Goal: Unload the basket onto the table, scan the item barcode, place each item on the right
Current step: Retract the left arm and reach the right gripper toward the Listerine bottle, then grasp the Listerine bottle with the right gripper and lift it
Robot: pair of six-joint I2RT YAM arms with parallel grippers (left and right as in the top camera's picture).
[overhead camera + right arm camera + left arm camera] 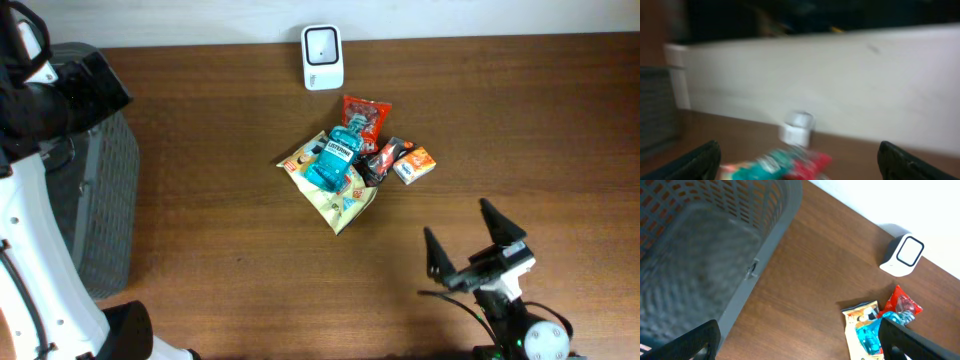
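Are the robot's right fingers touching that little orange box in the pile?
Apart. The overhead view shows a stretch of bare table between the right fingers and the orange box; the fingers stand open, holding nothing.

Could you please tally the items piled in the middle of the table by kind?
Bottles: 1, the teal bottle
Packets: 3, the cream pouch, the red packet, the dark packet
Boxes: 1, the orange and white box
Total: 5
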